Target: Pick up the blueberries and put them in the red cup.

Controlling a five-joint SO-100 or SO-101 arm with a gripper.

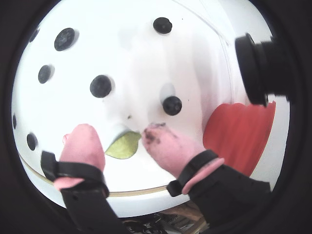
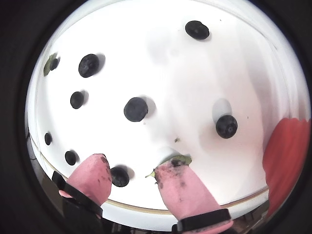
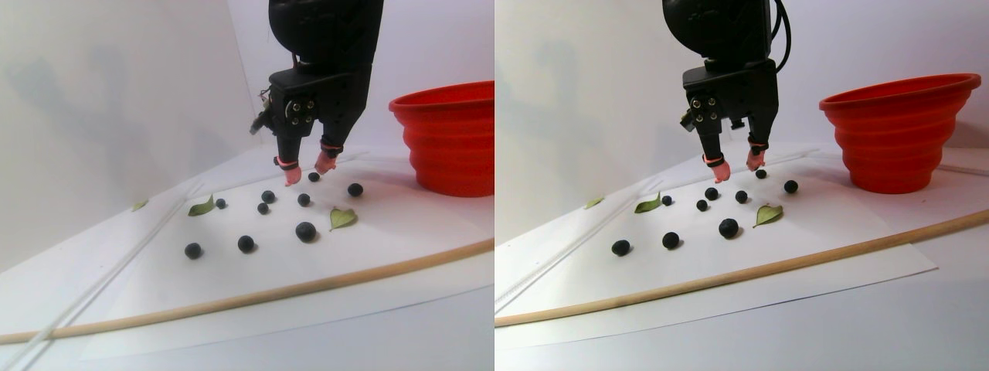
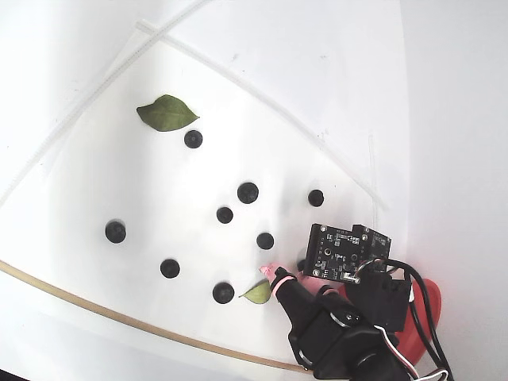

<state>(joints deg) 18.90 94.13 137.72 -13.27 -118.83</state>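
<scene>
Above the blueberries [image 3: 306,231], the empty claw [image 3: 307,170] hangs parted beside the upright red cup [image 3: 448,143].

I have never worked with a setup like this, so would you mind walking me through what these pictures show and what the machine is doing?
This is a small black robot arm on a table, ending in a gripper with two pink-tipped fingers. Two pictures come from cameras riding on the arm itself, looking down past the fingers. The wide picture is two nearly identical side views joined together. The last one looks down from above.

On a white sheet lie scattered blueberries and a few green leaves. A thin wooden stick lies along the sheet's near edge in the side views. A red cup, ribbed and wide-rimmed, stands beside the berries.

The fingers are apart and hold nothing; they hang just above the sheet, over a leaf, with berries nearby.
</scene>
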